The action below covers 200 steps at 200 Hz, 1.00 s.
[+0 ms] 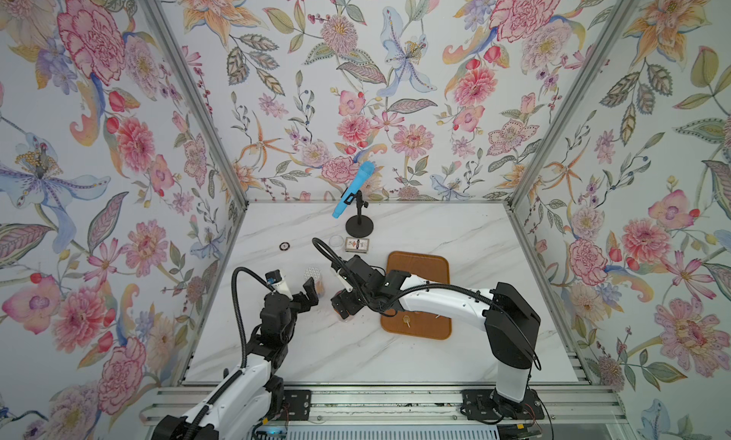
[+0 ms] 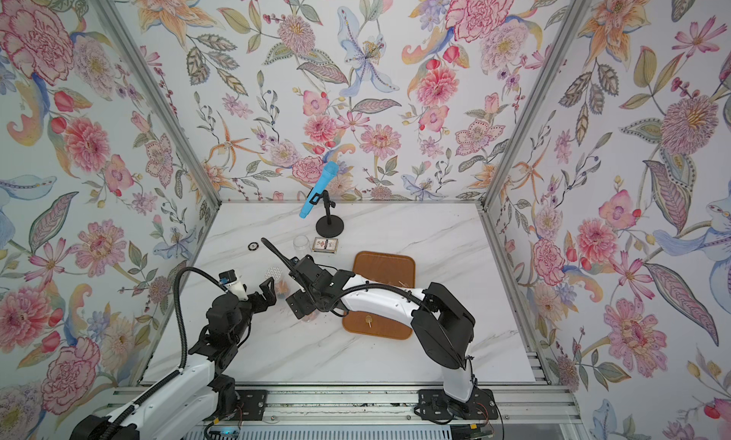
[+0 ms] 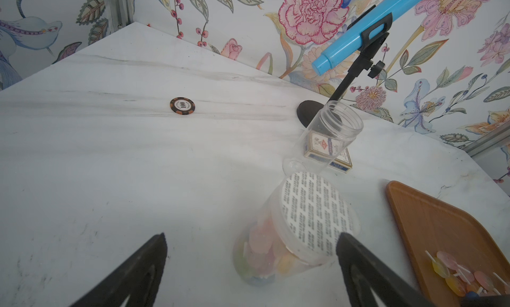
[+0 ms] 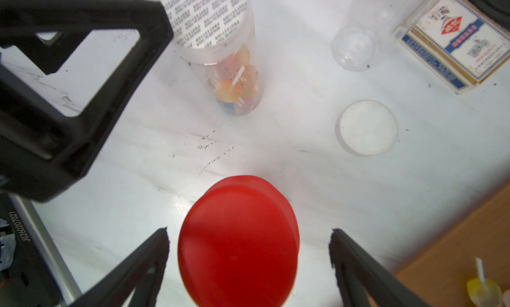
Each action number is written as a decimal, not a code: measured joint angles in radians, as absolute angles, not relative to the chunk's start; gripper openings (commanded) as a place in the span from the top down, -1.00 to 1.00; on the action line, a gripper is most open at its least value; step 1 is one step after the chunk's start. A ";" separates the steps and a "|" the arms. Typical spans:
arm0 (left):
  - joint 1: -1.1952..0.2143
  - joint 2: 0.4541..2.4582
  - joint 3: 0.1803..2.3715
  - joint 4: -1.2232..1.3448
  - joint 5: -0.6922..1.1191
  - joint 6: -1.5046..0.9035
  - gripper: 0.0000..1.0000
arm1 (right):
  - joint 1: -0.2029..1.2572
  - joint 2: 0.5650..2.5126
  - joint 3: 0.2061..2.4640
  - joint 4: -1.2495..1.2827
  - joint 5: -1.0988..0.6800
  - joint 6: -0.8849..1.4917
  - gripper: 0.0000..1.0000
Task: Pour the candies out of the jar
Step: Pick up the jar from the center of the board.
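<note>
1. At the left claw (image 3: 251, 235): fingers spread wide, nothing held. The jar (image 3: 276, 247) stands upright on the table (image 3: 110, 167) just ahead, nearer one finger than the other. Can't tell whether that finger touches it.
2. Jar state: printed lid (image 3: 317, 211) on, candies (image 3: 262, 254) piled in the lower part. Nothing poured from this one, as far as it shows.
3. At the right claw (image 4: 249, 231): also open and empty, straddling a red cap (image 4: 238, 247) with clear gaps on both sides. What sits under the cap is hidden.
4. Further out: a white lid (image 4: 367, 127) lies flat on the table. An empty clear jar (image 3: 328, 137) stands open beside a card box (image 4: 452, 35).
5. The tray (image 3: 430, 222) near the jar carries a few loose lollipops (image 3: 452, 272), so some candy is already out.
6. My read: partway at best. The main pour from the lidded jar hasn't begun.
7. Left to do: grip the jar, get the lid off, tip it over the tray. Lid removal probably needs both claws, one holding and one pulling or twisting.
</note>
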<state>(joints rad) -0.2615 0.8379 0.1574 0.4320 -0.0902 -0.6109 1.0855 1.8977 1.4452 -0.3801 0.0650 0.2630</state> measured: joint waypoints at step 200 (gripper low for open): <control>-0.261 0.756 0.187 0.355 -0.048 -0.563 -0.98 | 1.032 1.911 1.430 -0.371 0.010 0.331 0.20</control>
